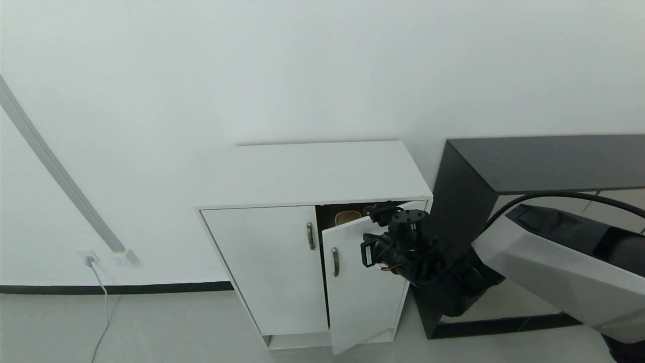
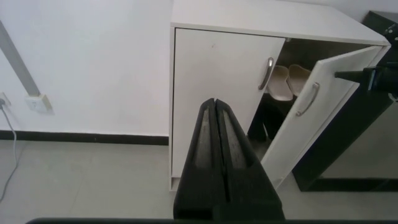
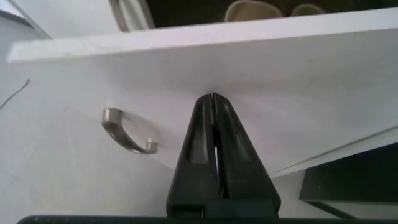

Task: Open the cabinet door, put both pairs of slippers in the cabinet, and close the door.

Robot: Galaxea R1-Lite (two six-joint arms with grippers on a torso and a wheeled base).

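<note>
We see the right gripper closed, its tips against the partly open door of the cabinet. The left gripper is closed too, well apart. Inside lie slippers, partly hidden by the door.

The cabinet is half blocked: the left door is shut and the right door is swung only part open, so a narrow dark opening is left between them. Slippers are seen inside it, high up. The right door's outer face is met by the closed right gripper. Room to the right is hemmed in by the desk just beside the cabinet. Open floor is left before the left door.
</note>
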